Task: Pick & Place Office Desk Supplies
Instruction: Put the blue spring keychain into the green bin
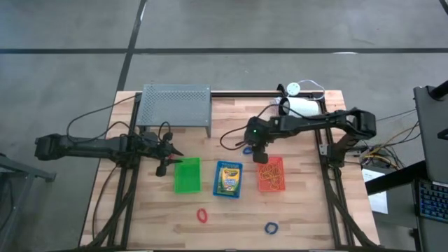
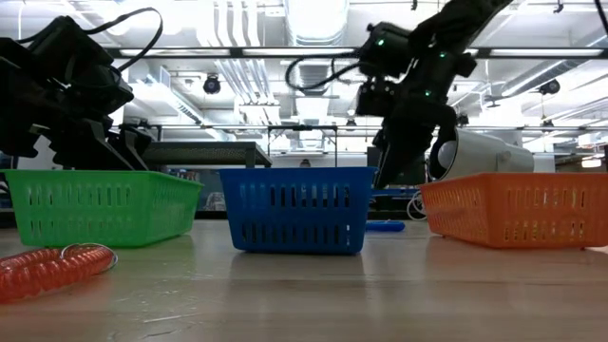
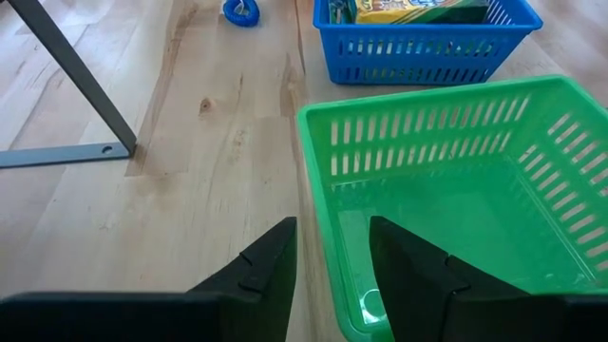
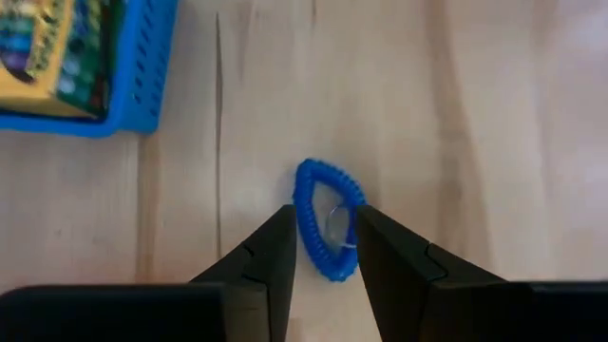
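1. Two end effectors are over the wooden worktop (image 1: 301, 210); the right end effector (image 4: 323, 249) is low over a blue elastic loop (image 4: 326, 218), its fingers (image 4: 271, 252) slightly apart with one on each side of the loop, which lies flat on the wood between the tips
2. Just beside that end effector sits the orange tray (image 1: 270, 173) with thin orange rubber bands (image 1: 269, 180) in it, and on its other side the blue tray (image 1: 228, 179) holds a yellow-green crayon box (image 1: 228, 177)
3. Behind the right end effector lies the white cylindrical device (image 1: 301, 107)
4. Left end effector (image 3: 332, 249): fingers parted with a narrow gap, hanging over the near wall of the green tray (image 3: 418, 123), one finger above the bare wood and the other above the tray's inside
5. Well beyond the left end effector, toward the worktop's front edge, a red elastic loop (image 1: 202, 215) lies on the wood, and a second blue loop (image 1: 271, 227) lies farther along the same edge
6. Close behind the left end effector stands the grey perforated rack (image 1: 175, 107)
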{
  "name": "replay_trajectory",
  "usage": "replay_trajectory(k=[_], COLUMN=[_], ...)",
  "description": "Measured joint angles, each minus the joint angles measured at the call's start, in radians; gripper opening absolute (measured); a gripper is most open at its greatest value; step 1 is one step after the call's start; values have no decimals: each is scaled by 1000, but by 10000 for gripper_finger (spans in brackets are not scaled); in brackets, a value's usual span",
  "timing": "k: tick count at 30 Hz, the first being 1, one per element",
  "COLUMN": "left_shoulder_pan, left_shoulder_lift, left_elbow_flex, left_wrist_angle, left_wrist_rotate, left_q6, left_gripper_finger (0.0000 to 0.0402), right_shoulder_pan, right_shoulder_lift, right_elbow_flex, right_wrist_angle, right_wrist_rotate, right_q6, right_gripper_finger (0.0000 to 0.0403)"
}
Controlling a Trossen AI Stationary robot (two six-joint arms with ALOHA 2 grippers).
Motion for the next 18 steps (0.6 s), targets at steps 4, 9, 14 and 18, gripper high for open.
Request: replay_trajectory(k=[4, 9, 14, 18], left_shoulder_pan=[0, 0, 0, 0], left_shoulder_lift=[0, 0, 0, 0], left_elbow_flex=[0, 0, 0, 0], left_wrist_angle=[0, 0, 0, 0], left_wrist_rotate=[0, 0, 0, 0], left_q6=[0, 0, 0, 0], left_gripper_finger=[138, 139, 139, 139], right_shoulder_pan=[0, 13, 34, 38], right_shoulder_lift=[44, 79, 108, 132], right_elbow_flex=[35, 48, 67, 89], right_wrist_angle=[-39, -51, -75, -113], right_wrist_rotate=[-41, -49, -49, -49], right_q6=[26, 26, 20, 22], right_gripper_finger=[105, 105, 102, 93])
